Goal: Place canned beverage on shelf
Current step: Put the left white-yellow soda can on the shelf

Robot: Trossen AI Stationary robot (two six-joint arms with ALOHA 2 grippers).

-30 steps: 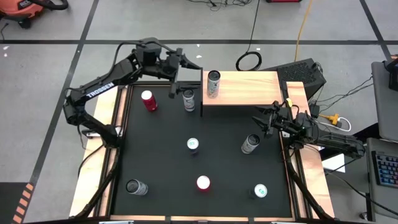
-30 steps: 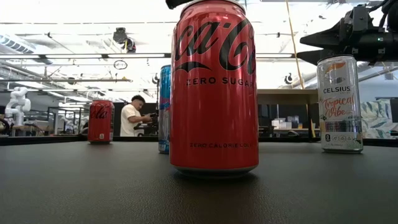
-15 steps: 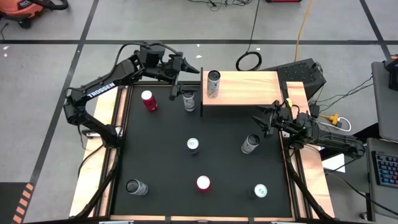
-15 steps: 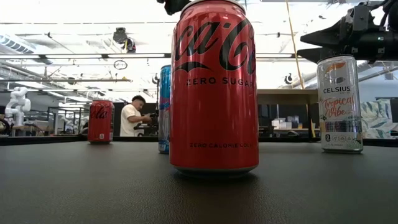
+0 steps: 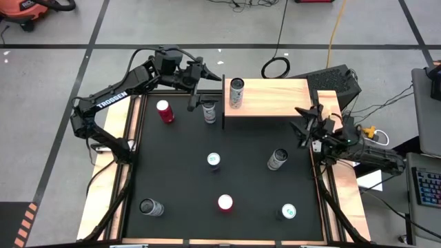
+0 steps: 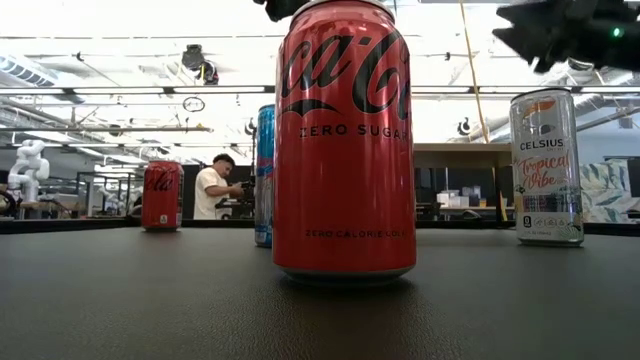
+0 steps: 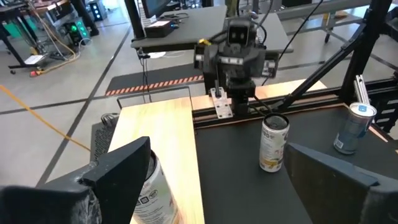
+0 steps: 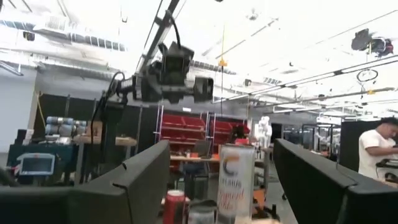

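Black table [image 5: 241,179], left gripper [image 5: 207,77] open beside shelf [image 5: 275,96]

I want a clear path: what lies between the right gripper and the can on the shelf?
In the high view only bare shelf lies between right gripper and can.

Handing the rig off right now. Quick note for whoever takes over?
Left gripper: open, empty, raised just off the shelf's left edge, next to the can on the shelf.
Right gripper: open, empty, raised at the table's right edge, just in front of the shelf's right end.
Done: one can stands upright on the shelf's left end.
Left: seven cans on the black table. One stands by the shelf's left side, the red can is at back left, another is nearest the right gripper; the remaining four are mid-table and along the front.
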